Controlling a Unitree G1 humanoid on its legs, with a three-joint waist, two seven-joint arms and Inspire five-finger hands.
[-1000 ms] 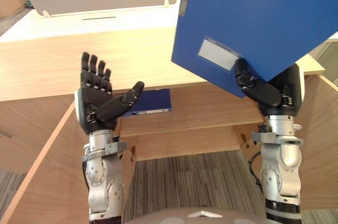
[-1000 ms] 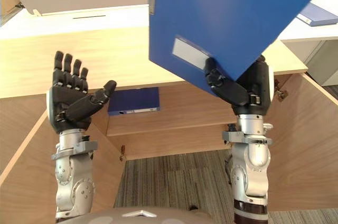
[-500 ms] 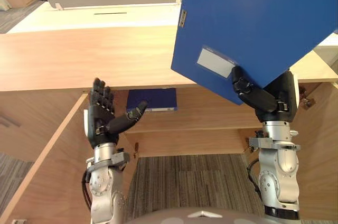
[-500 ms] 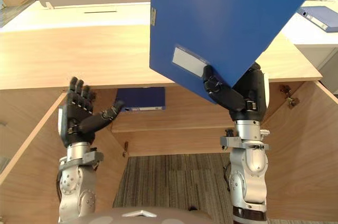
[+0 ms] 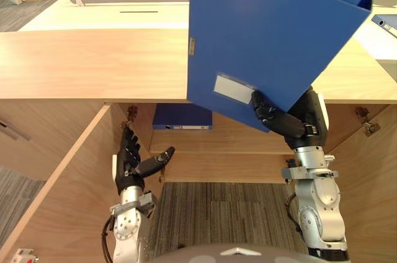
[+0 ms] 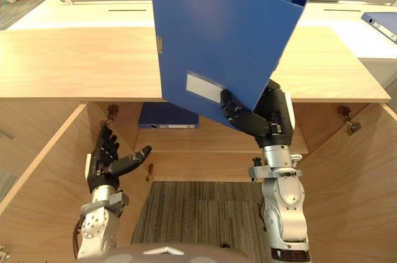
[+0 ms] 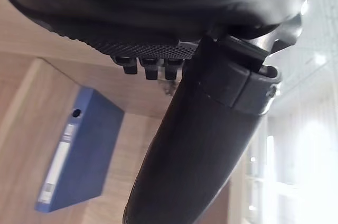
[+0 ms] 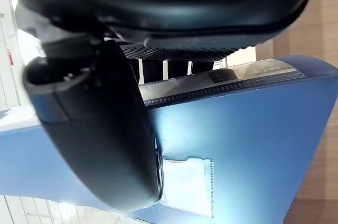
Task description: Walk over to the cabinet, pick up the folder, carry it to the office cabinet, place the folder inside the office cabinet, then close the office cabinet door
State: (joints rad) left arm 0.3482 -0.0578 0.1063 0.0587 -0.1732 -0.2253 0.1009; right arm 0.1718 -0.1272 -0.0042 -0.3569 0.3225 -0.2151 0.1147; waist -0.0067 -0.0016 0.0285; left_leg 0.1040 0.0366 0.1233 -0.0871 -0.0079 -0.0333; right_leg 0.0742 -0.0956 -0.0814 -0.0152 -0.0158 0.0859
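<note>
**folder held high over the open office cabinet, before insertion**

the office cabinet (image 5: 93, 64), a low wooden unit, stands with its door (image 5: 56, 201) swung wide, so the interior is free to receive the load. the folder (image 5: 260, 33), large and blue, is tilted on one corner above the cabinet's top and in front of its opening. it is judged to be held high to clear the top edge before being lowered toward the shelf (image 5: 248, 142) inside. a second folder (image 5: 182, 117) lies flat on that shelf, toward the cabinet's left side, leaving room beside it. the right hand (image 5: 296, 125), in front of the cabinet's opening, has thumb and fingers closed on the folder's lower corner, beside its pale label (image 5: 232, 89). the left hand (image 5: 127, 167), low by the cabinet's left door, is spread flat and holds nothing, likely kept ready for the door.
</note>
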